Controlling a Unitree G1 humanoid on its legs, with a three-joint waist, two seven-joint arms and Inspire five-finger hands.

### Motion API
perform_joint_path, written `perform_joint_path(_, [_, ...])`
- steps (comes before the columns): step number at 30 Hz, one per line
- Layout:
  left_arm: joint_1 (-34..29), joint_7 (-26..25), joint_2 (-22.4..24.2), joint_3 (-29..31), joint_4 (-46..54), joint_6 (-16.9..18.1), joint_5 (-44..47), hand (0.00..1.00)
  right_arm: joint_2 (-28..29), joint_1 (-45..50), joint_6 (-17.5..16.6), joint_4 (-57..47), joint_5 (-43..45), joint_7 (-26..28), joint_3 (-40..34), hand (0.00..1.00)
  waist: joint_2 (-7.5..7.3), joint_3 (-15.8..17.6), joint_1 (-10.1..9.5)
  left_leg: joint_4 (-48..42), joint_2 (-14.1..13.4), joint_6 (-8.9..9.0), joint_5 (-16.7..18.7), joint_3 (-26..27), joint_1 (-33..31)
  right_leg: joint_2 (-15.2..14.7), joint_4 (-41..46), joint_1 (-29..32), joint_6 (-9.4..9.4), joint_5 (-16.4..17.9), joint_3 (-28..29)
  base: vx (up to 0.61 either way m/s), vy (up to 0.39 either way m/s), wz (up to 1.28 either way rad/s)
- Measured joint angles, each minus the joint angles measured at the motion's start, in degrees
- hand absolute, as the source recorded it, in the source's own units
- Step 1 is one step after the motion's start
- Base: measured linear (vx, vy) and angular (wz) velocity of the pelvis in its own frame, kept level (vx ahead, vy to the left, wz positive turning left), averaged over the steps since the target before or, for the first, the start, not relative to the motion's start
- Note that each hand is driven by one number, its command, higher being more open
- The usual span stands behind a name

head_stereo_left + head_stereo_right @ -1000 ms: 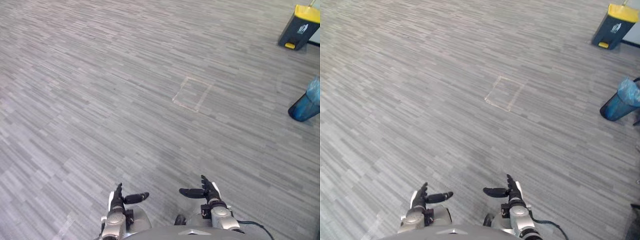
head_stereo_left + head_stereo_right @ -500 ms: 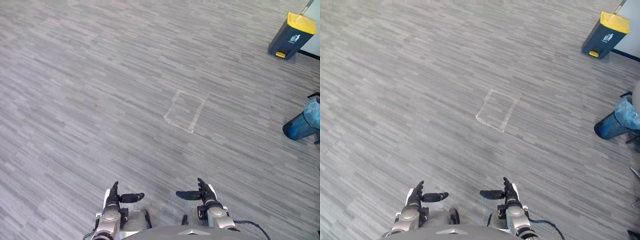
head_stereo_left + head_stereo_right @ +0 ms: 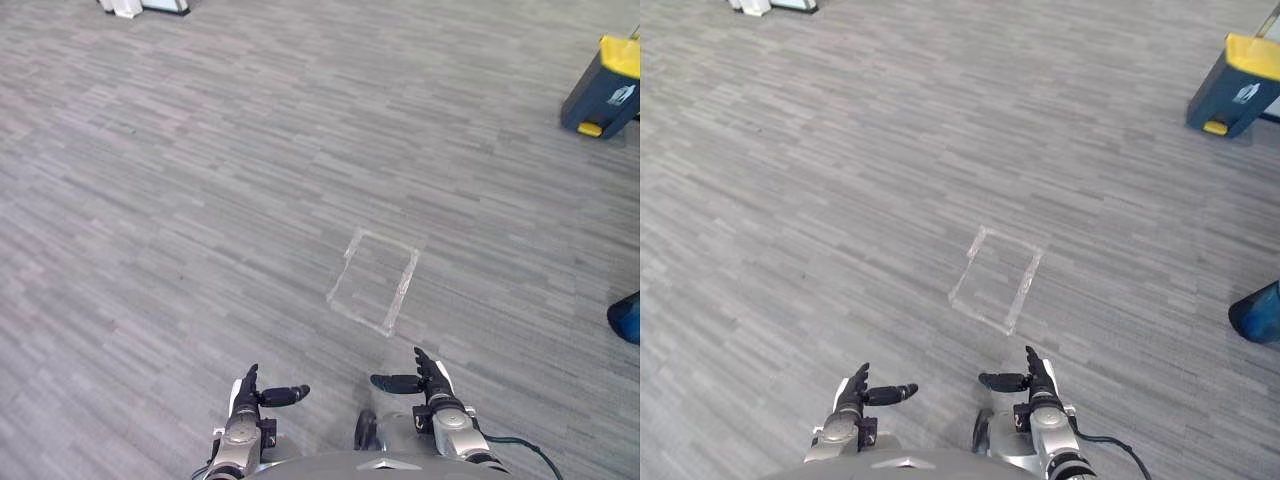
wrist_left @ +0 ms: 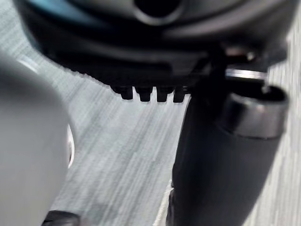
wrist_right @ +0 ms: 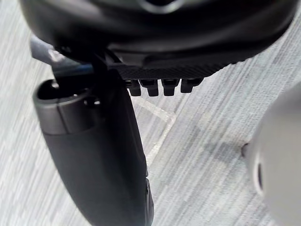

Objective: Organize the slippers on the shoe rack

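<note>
The whole view has swung: the taped square (image 3: 374, 281) sits nearer at 12 o'clock and a white object (image 3: 140, 6) edges in at 11, so the robot seems to be walking, and where the slippers and shoe rack are I cannot tell. Left hand (image 3: 250, 395) and right hand (image 3: 425, 378) hang empty, fingers straight, over the streaky grey carpet floor (image 3: 180, 200).
</note>
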State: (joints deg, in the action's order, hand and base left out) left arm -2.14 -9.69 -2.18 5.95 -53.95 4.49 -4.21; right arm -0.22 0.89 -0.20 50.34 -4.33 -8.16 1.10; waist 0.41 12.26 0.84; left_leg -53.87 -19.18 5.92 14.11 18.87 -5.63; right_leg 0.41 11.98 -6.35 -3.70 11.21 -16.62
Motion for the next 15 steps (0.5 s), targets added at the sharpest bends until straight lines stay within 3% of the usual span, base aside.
perform_joint_path(2, [0.3, 0.0, -0.3, 0.0, 0.9, 0.2, 0.0, 1.0, 0.4, -0.6, 0.0, 0.0, 0.0, 0.0, -0.1, 1.0, -0.78, 0.3, -0.82, 11.3, 3.4, -1.09, 1.8, -1.2, -3.6, -1.0, -1.9, -2.8, 0.23, -0.1, 2.3, 0.35, 0.081, -0.66])
perform_joint_path(4, [0.4, -0.1, -0.3, 0.0, 0.8, 0.4, 0.0, 1.0, 0.6, -0.8, 0.0, 0.1, 0.0, 0.0, -0.6, 1.0, -0.95, 0.5, -1.32, 27.1, 7.9, -0.98, -1.1, -7.4, -5.9, -2.7, -2.9, -5.1, 2.16, 0.4, 4.9, 0.42, 0.217, -0.94])
perform_joint_path(5, [-0.1, -0.1, 0.0, 0.0, 0.3, 0.4, 0.0, 1.0, 0.0, -0.5, -0.1, 0.8, 0.0, 0.0, -0.6, 1.0, -0.07, 0.2, -2.04, 33.0, 9.9, -2.05, -10.5, -10.4, -5.2, -3.1, -3.3, -6.6, 4.81, 1.6, 7.8, 0.33, 0.202, -0.8])
perform_joint_path(8, [0.7, -0.5, -2.3, -0.6, -2.0, 0.3, 0.2, 1.0, 1.6, 0.0, 0.0, 2.8, 0.0, 0.2, 0.0, 1.0, -2.93, -0.9, -0.94, 31.8, 11.7, -3.59, -7.9, -8.7, -4.0, -6.3, -2.7, -6.3, 7.33, -0.3, 10.3, 0.39, 0.214, -0.27])
perform_joint_path(11, [1.1, -0.3, -2.5, -0.6, -3.7, -0.3, 0.8, 1.0, 1.9, -0.2, 0.1, 3.5, 0.0, 0.1, -0.2, 1.0, -3.02, -1.0, -0.87, 32.6, 11.8, -4.38, -4.5, -5.3, -0.4, -7.4, 3.5, -4.4, 7.53, -0.5, 12.6, 0.3, 0.191, -0.58])
perform_joint_path(13, [0.5, -0.2, -2.5, -1.3, -4.1, -0.8, 0.7, 1.0, 1.9, -1.0, 0.0, 4.4, -0.1, 0.2, 0.1, 1.0, -2.96, -1.0, -0.94, 37.8, 12.0, -4.65, -4.0, -0.2, 6.4, -10.2, 18.4, 1.9, 9.38, -1.5, 11.2, 0.3, 0.205, -1.04])
perform_joint_path(15, [0.5, -0.3, -3.5, -3.3, -5.1, -0.8, 0.5, 1.0, 2.1, -1.7, 0.0, 5.1, -0.1, 0.5, 0.2, 1.0, -2.69, -0.9, -0.47, 40.4, 12.1, -5.06, -3.7, 2.1, 10.4, -12.8, 26.8, 5.8, 8.0, 0.9, 5.9, 0.2, 0.119, -0.77])
